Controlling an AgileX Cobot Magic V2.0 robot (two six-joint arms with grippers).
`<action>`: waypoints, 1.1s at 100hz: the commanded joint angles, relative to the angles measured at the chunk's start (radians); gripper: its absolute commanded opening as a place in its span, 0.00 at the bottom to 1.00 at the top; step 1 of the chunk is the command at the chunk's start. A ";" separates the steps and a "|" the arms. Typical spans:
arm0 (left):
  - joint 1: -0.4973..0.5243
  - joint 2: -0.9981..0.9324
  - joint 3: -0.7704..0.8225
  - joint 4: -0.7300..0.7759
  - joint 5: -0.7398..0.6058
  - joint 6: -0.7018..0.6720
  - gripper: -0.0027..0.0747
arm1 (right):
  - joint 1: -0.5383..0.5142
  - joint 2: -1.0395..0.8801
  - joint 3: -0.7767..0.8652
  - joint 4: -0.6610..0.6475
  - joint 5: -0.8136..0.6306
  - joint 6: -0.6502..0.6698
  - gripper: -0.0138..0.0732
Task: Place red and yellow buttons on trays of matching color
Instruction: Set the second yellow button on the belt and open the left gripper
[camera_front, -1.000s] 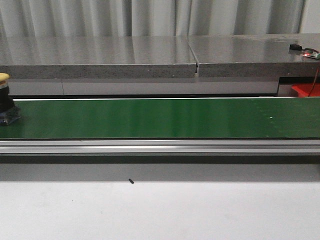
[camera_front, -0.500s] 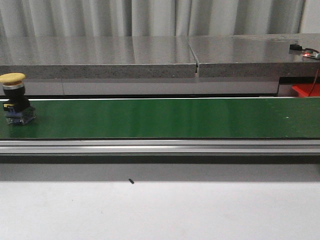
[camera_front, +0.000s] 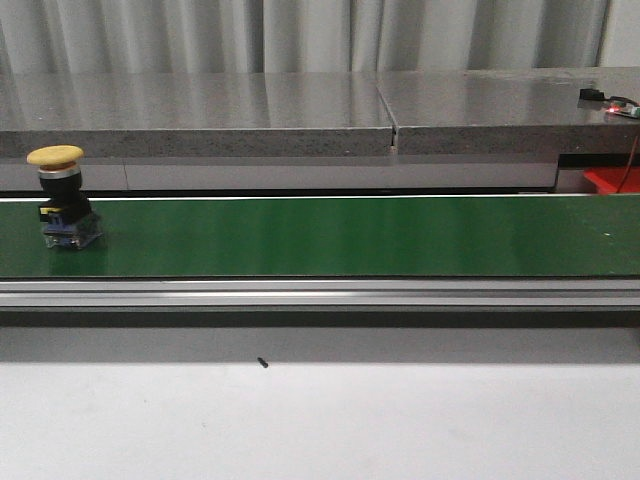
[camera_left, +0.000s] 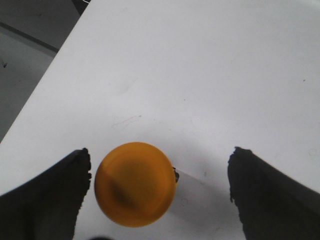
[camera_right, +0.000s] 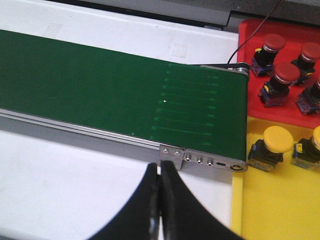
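A yellow-capped button (camera_front: 62, 200) stands upright on the green belt (camera_front: 330, 235) at the far left of the front view. In the left wrist view, another yellow button (camera_left: 135, 184) stands on the white table between the fingers of my left gripper (camera_left: 160, 187). That gripper is open and the cap lies close to one finger (camera_left: 60, 195). My right gripper (camera_right: 160, 172) is shut and empty above the white table, near the belt's end. The red tray (camera_right: 280, 107) holds several red buttons (camera_right: 285, 75). The yellow tray (camera_right: 270, 200) holds two yellow buttons (camera_right: 275, 142).
The belt's metal end plate (camera_right: 205, 161) lies just beyond my right fingertips. A grey stone shelf (camera_front: 300, 115) runs behind the belt. A corner of the red tray (camera_front: 612, 180) shows at the far right of the front view. No arm shows in the front view.
The yellow button on the belt has travelled to the right, from the left edge of the front view to fully in view.
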 joint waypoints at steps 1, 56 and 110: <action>0.001 -0.051 -0.032 -0.002 -0.051 -0.005 0.74 | -0.005 0.004 -0.026 -0.001 -0.064 -0.001 0.08; 0.001 -0.050 -0.032 0.004 -0.036 -0.005 0.48 | -0.005 0.004 -0.026 -0.001 -0.064 -0.001 0.08; 0.001 -0.077 -0.034 -0.016 0.025 -0.005 0.15 | -0.005 0.004 -0.026 -0.001 -0.064 -0.001 0.08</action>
